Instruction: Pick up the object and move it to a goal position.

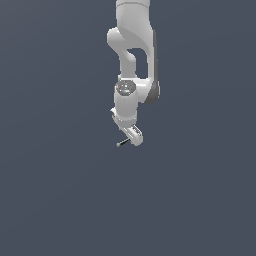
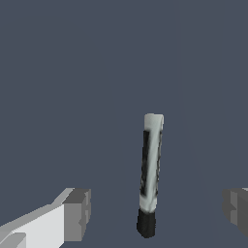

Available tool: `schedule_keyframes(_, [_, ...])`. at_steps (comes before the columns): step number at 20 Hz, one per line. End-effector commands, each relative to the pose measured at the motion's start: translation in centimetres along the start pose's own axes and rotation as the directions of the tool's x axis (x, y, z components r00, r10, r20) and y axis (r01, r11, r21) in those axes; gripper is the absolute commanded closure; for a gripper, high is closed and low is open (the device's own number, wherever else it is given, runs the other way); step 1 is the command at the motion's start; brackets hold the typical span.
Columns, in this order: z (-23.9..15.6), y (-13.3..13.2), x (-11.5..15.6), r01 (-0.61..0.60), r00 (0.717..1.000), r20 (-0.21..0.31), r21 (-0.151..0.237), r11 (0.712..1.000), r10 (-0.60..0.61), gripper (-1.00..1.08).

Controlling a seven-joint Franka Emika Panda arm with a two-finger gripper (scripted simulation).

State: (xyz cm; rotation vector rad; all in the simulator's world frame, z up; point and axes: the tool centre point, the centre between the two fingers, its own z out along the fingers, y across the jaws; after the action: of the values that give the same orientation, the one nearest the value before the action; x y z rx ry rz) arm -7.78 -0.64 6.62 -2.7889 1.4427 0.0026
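Note:
The object (image 2: 151,169) is a thin rod with a pale grey-white body, a black stripe along it and a black end. In the wrist view it lies between my two fingers, with a gap on each side. The left finger (image 2: 75,213) and the right finger (image 2: 236,206) stand wide apart and touch nothing. My gripper (image 2: 156,209) is open. In the exterior view the white arm hangs down from the top. The gripper (image 1: 133,139) sits right at the object (image 1: 122,143), which shows as a tiny dark stick poking out toward the exterior view's left.
A plain dark blue-grey surface (image 1: 60,200) fills both views around the arm. No other objects, containers or edges show.

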Motion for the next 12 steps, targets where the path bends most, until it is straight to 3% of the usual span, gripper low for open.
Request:
schedule_keyframes(1, [0.3,0.27,-0.2,-0.034,0.999,-0.001,0.0,0.999,0.034,-0.92])
schedule_keyframes(12, [0.87,0.54,-0.44,-0.066,0.998,-0.002,-0.001,0.998,0.066,-0.92])
